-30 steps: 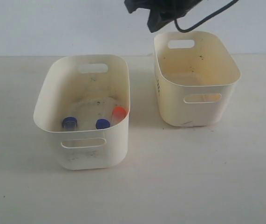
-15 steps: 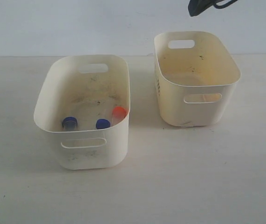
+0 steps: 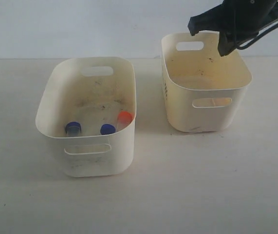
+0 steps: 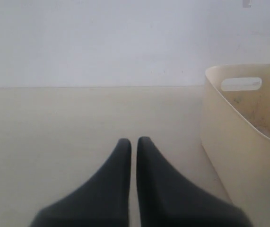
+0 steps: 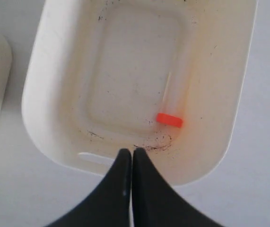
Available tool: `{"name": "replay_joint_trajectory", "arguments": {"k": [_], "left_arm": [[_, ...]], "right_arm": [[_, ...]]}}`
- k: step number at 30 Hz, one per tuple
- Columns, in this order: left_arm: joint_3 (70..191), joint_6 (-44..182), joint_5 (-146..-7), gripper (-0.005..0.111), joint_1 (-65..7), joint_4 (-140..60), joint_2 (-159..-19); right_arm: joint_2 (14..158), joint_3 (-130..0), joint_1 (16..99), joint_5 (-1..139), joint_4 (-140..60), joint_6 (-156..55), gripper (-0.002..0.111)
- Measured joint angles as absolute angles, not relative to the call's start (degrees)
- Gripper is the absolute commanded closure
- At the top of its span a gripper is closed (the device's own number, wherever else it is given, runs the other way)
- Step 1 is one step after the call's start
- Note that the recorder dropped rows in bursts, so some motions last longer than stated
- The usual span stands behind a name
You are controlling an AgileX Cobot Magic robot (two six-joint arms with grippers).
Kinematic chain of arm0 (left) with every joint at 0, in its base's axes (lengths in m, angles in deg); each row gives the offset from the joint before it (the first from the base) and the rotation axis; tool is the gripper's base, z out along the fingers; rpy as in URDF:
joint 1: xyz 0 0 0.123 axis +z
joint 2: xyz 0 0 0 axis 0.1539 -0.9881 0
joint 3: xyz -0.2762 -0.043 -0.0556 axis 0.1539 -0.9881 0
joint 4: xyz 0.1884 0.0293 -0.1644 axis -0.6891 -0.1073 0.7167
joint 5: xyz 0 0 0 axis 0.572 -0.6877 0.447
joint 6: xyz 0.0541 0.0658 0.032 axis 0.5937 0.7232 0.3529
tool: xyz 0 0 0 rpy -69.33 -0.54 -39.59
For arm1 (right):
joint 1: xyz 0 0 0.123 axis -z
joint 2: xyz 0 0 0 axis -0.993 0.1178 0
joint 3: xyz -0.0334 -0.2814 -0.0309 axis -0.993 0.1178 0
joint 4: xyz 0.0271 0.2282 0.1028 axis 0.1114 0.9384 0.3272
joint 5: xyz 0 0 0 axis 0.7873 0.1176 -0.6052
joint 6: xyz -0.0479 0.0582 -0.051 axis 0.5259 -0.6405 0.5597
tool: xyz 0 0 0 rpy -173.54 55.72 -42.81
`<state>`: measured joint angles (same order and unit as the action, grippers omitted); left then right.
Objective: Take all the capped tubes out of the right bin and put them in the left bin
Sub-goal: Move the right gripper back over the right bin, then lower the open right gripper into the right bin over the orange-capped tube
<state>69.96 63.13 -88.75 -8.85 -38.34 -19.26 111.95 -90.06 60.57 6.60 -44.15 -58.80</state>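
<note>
Right wrist view puts the right claw above the right bin, jaws pressed together and holding nothing. The only capped tube in that bin lies flat on its floor, close to one long wall; its orange-red cap points toward the end wall under the claw tips, and its clear body runs toward the bin's middle. The tube is not under the claw but offset to one side of it, nearer the long wall.

The step in hand looks like the pick, and to do it well the jaws should open before any descent. The claw should then shift sideways until it is centred over the tube and turn so the jaws close across the body just behind the cap. One finger must fit between tube and wall, so a slow, straight drop is wise.

Beside the right bin, the left bin holds three other tubes. Beyond it, the left claw hangs closed and empty over the tabletop.
</note>
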Motion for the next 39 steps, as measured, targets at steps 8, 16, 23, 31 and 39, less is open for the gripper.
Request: {"name": "replay_joint_trajectory", "arguments": {"k": [8,16,23,31,39], "left_arm": [[69.96,63.13,-88.51,0.103,-8.85,-38.34,-19.26],[69.96,63.13,-88.51,0.103,-8.85,-38.34,-19.26],[69.96,63.13,-88.51,0.103,-8.85,-38.34,-19.26],[69.96,63.13,-88.51,0.103,-8.85,-38.34,-19.26],[69.96,63.13,-88.51,0.103,-8.85,-38.47,-19.26]], "right_arm": [[111.71,-89.68,60.57,6.90,-43.88,-61.35,0.108],[106.68,-89.47,60.57,9.05,-44.04,-63.77,0.108],[108.36,-89.47,60.57,11.20,-44.30,-63.89,0.108],[114.45,-91.32,60.57,10.80,-44.93,-63.16,0.108],[122.22,-102.42,63.26,9.40,-44.86,-63.12,0.108]]}}
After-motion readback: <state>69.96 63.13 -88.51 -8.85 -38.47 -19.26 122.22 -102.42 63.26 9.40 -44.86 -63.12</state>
